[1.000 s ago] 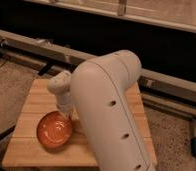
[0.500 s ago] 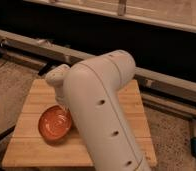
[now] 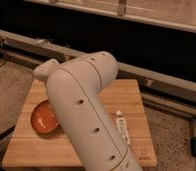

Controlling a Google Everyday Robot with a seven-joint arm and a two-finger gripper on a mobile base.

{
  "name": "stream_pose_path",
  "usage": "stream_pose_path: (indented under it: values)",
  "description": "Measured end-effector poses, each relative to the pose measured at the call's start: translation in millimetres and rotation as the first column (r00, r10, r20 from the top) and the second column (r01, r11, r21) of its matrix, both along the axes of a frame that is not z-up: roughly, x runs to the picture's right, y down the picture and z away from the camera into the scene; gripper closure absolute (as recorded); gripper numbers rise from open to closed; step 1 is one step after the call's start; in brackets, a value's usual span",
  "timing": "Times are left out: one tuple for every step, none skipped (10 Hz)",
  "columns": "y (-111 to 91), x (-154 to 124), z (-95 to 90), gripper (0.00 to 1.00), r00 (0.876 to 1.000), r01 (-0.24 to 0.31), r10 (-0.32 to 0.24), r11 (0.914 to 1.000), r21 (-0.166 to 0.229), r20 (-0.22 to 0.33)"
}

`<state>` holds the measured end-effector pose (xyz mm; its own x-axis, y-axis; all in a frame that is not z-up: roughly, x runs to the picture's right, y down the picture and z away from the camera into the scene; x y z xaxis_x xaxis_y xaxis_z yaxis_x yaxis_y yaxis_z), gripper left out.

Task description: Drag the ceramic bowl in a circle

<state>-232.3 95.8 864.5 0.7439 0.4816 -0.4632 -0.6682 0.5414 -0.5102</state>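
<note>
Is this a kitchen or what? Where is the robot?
Probably a robot test lab, not a kitchen: a light wooden tabletop stands on a speckled floor beside a long metal rail. The big white robot arm hides its gripper near the round orange-red ceramic bowl.

You see the arm [image 3: 86,117] slanting across mid-view, over the wooden worktop [image 3: 133,92]. The bowl [image 3: 42,117] sits upright at the left, its right side covered by the arm. The tube [image 3: 122,128] lies flat to the arm's right. The gripper is hidden behind the arm, on the bowl's side.
</note>
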Motion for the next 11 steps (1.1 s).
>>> stream_pose_path:
  values:
    - [3, -10, -13.8, 1.0, 0.999, 0.016, -0.016, 0.9998, 0.009, 0.03]
    - [7, -14, -24.4, 1.0, 0.999, 0.021, -0.021, 0.9997, 0.014, 0.048]
    - [14, -22, -38.4, 1.0, 0.997, 0.033, -0.034, 0.9993, 0.019, 0.076]
    - [25, -30, -53.6, 1.0, 0.993, 0.052, -0.054, 0.9985, 0.017, 0.103]
    - [38, -38, -70.1, 1.0, 0.988, 0.075, -0.076, 0.9971, 0.015, 0.136]
    - [50, -44, -84.8, 1.0, 0.981, 0.099, -0.1, 0.995, 0.014, 0.165]
    - [62, -44, -98.3, 1.0, 0.974, 0.124, -0.124, 0.9922, 0.011, 0.187]
    - [71, -41, -107.6, 1.0, 0.969, 0.144, -0.143, 0.9895, 0.008, 0.199]
    - [78, -35, -112.3, 1.0, 0.969, 0.152, -0.149, 0.9884, 0.002, 0.195]
    - [84, -29, -113.8, 1.0, 0.97, 0.157, -0.154, 0.9875, -0.004, 0.189]
    - [87, -19, -112.2, 1.0, 0.973, 0.158, -0.153, 0.9875, -0.011, 0.174]
